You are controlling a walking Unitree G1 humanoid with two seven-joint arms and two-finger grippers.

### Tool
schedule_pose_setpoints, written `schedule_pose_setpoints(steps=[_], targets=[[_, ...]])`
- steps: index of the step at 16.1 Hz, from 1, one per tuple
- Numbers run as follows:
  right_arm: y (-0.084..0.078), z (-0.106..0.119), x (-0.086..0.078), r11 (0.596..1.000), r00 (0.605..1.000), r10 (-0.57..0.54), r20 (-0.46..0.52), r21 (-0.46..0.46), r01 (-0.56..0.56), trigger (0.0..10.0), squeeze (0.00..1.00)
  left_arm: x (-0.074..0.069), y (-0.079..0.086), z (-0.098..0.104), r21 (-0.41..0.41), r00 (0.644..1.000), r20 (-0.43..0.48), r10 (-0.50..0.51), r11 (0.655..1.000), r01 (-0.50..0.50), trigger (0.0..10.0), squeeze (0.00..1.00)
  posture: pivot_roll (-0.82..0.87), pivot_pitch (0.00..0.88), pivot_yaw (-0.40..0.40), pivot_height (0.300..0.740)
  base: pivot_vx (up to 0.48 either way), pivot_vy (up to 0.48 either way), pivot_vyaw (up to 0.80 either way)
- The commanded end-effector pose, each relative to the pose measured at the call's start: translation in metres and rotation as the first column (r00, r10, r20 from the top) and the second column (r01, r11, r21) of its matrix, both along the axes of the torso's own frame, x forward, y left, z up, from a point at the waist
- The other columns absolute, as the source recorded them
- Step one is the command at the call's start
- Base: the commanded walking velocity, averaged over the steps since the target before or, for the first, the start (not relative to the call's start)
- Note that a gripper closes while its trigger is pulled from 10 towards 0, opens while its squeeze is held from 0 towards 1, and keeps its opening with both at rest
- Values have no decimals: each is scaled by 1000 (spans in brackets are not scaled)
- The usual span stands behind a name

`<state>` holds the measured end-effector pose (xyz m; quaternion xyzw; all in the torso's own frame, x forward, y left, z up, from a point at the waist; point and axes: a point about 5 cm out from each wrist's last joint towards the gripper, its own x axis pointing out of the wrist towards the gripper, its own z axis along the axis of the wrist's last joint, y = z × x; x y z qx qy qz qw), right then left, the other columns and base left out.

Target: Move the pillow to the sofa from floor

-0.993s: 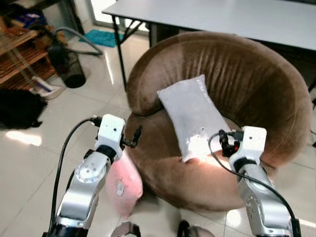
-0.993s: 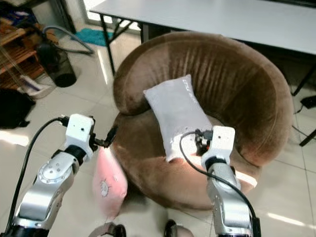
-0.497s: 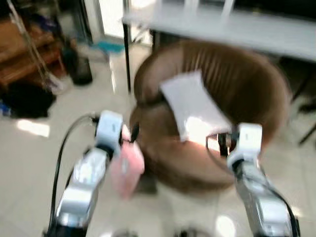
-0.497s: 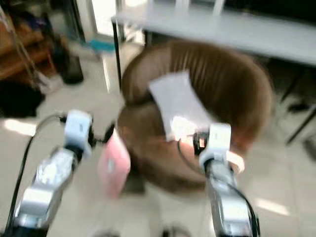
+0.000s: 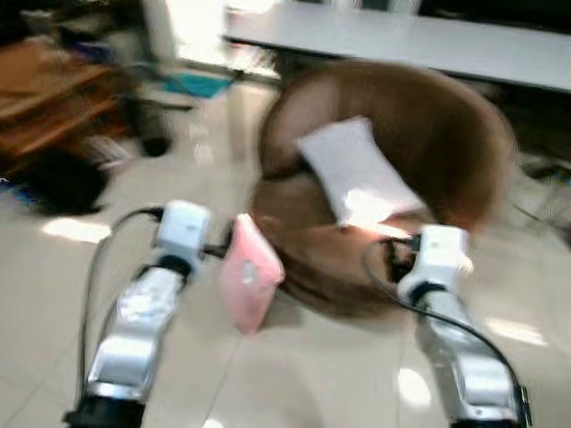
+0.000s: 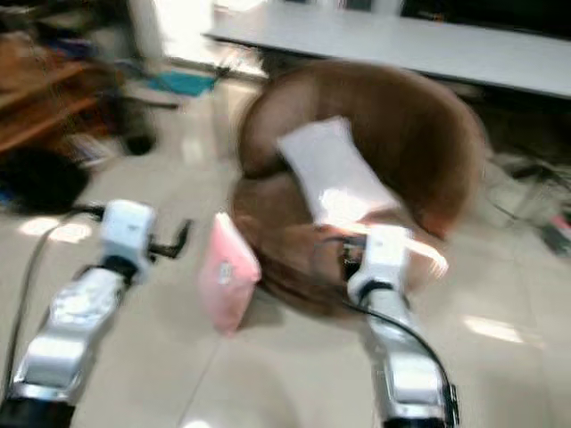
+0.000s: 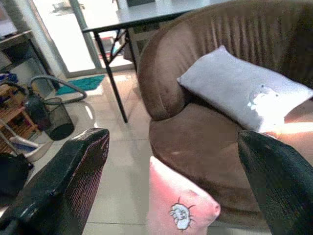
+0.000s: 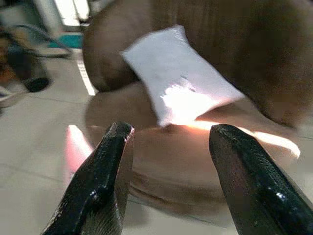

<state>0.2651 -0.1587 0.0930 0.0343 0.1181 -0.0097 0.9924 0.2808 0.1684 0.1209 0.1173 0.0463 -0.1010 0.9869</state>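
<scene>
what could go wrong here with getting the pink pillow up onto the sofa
1. The head views are blurred, so the reach may be misjudged; both grippers are open and hold nothing.
2. The pink pillow stands on edge against the sofa; a nudge from the left gripper could topple it.
3. The white pillow already takes up seat room, so the pink one may slide off.

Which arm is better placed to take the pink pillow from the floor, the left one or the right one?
Probably the left. The left gripper is right beside the pink pillow, its fingers spread wide toward it. The right gripper is open too, but it is in front of the brown sofa, farther from the pillow.
</scene>
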Motion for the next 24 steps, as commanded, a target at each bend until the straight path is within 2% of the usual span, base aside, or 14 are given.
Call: schedule_pose_setpoints(steps=[1,9,17,20,24], targets=[[-13,0,-2,999,999,-43,-4,-22,43,10000,0,3,-10,4,-6,999,20,-31,999,31,10000,0,-30,25,7,740,0,480,-800],[-12,-1,-2,999,999,-38,-11,-16,38,10000,0,3,-9,4,-5,999,23,-26,1000,26,10000,0,-29,23,3,740,0,480,-800],[-14,-9,-3,999,999,-49,-22,-2,49,10000,0,0,-11,-5,-7,999,-1,-37,999,37,10000,0,-27,3,11,740,0,480,-800],[-14,-12,-4,1000,999,-20,-38,-24,19,10000,0,-4,-11,-16,-5,999,-31,-34,999,34,10000,0,-30,0,10,740,0,480,0],[-22,-28,-7,998,996,-68,-65,-12,67,10000,0,1,-11,-19,-3,998,-42,-39,999,39,10000,0,-22,0,35,740,0,480,0]])
